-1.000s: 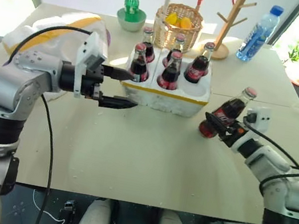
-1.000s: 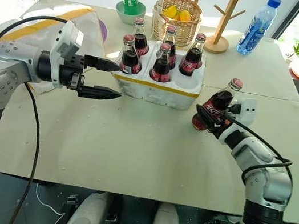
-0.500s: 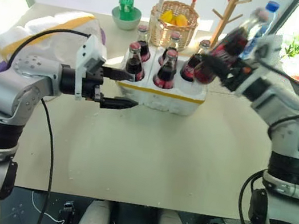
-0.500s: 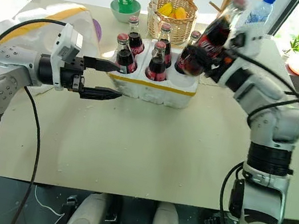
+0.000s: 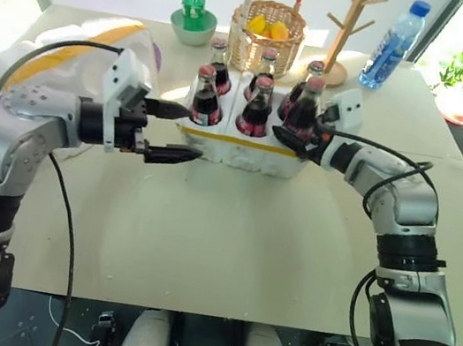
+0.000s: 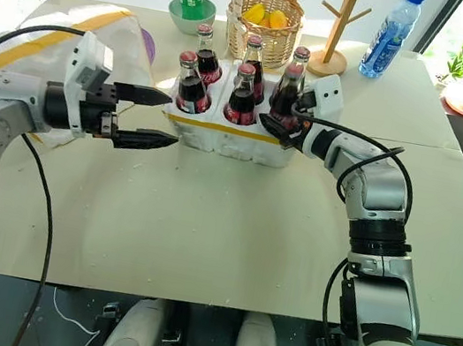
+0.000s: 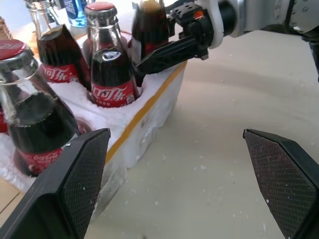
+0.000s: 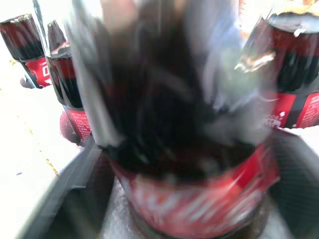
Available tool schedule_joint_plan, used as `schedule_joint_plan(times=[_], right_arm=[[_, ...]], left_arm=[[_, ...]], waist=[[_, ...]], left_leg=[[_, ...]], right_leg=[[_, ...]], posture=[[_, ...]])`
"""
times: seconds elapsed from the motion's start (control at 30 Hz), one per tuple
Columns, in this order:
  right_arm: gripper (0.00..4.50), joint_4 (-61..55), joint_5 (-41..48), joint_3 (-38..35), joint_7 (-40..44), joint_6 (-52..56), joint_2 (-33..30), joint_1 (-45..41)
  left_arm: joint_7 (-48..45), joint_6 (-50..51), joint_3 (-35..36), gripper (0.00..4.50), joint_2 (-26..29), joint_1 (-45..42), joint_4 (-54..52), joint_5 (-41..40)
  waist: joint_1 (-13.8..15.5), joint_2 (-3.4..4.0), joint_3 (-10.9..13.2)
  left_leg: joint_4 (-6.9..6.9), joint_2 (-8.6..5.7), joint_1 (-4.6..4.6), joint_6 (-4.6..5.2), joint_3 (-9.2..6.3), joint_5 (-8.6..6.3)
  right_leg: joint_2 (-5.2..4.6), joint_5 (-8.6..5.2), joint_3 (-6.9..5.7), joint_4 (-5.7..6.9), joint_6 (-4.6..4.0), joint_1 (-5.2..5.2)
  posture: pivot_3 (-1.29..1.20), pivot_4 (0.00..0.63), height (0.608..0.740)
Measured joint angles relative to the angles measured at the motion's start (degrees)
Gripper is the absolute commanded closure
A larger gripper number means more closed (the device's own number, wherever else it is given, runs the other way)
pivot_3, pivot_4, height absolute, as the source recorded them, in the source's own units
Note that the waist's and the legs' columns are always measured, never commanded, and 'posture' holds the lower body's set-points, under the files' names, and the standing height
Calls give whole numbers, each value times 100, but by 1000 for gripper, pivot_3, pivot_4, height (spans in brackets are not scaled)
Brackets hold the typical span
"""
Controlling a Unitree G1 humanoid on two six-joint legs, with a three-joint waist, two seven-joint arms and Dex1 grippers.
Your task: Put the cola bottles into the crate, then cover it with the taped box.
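On the counter (image 5: 231,227), the big change was at our right side. A second before, our right gripper (image 5: 302,137) held the last cola bottle (image 5: 302,114) low and tilted, well apart from the crate (image 5: 250,145). Half a second before, it was up high over the crate. Now that bottle stood upright in the near right well, and all six cola bottles sat in the crate. Our right fingers (image 6: 272,128) were at the bottle's lower part, one on each side. We could not tell from the pictures if they were gripping it or had just let go.

Our left gripper (image 5: 167,132) had hardly moved. Its fingers were wide apart and held nothing, just beside the crate's left end.

We think the first half of the job was as good as done. What was left was to back the right gripper away without knocking the bottle, then fetch the taped box (image 5: 84,44), which lay behind our left arm at the far left of the counter, and put it over the crate.

From the head views we saw the whole counter: the crate, the taped box, the wicker basket (image 5: 267,31) and the green soda bottle (image 5: 192,0) behind. From the left wrist view we saw the crate's side close up, with its yellow tape band (image 7: 149,107), and our right gripper reaching in at the far bottle. The right wrist view gave only a blurred red label very near, with other bottles beside it.
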Motion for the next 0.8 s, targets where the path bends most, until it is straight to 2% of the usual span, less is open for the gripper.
schedule_joint_plan(times=[0.07, 0.33, 0.43, 0.53, 0.6, 0.67, 0.73, 0.8], right_arm=[[62, -85, -2, -17, 40, 111, -86, 4], [62, -1195, 809, -765, 1175, 1135, -1647, 19], [62, -1260, 1275, -1100, 2089, 1481, -2585, -18], [62, -1401, 1511, -1194, 2621, 1504, -2851, -39], [62, -1632, 1808, -1198, 3017, 1529, -2881, -41], [62, -1792, 2068, -1187, 3210, 1602, -2849, -80], [62, -1951, 2232, -1154, 3323, 1628, -2801, -168], [62, -2032, 2286, -1073, 3364, 1618, -2733, -222]], left_arm=[[24, 46, 194, 0, 180, 151, -128, -89], [-63, 610, 1783, 0, 1375, 1091, -493, -558], [-628, 588, 2875, 0, 2395, 2046, 12, -160], [-1138, 224, 3300, 0, 2832, 2681, 621, 312], [-1544, -288, 3332, 0, 3154, 3046, 1446, 818], [-1741, -1046, 2980, 0, 3467, 3060, 2410, 1240], [-1823, -1711, 2314, 0, 3680, 2609, 3440, 1637], [-1926, -2247, 1387, 0, 3627, 1564, 4299, 1991]], waist=[[8, 1, 0], [-3, 1, 2], [-26, 3, 5], [-30, 1, 2], [-32, 3, 2], [-29, 2, 3], [-3, 4, 3], [40, -3, 0]], left_leg=[[0, 1, 0, -3, -1, 1], [-9, 3, 0, -3, 1, 1], [-30, 3, 5, -4, 20, 1], [-67, 0, 26, -6, 31, 2], [-79, 6, 33, -6, 32, 1], [-82, 12, 32, -10, 31, 2], [-85, 12, 31, -11, 31, 3], [-80, 11, 18, -12, 34, 3]], right_leg=[[-1, 0, 0, 1, 0, -1], [-4, -1, -1, -4, -2, -8], [-6, -5, 1, -5, -9, -23], [-12, -17, 1, -9, -30, -24], [-9, -26, 0, 1, -47, -29], [-6, -32, -3, 7, -59, -35], [-7, -33, -3, 9, -63, -39], [-10, -32, -13, 6, -65, -40]], posture=[[0, 150, 740], [0, 150, 740], [0, 150, 740], [0, 150, 740], [0, 150, 740], [0, 150, 740], [0, 150, 740], [0, 150, 740]])
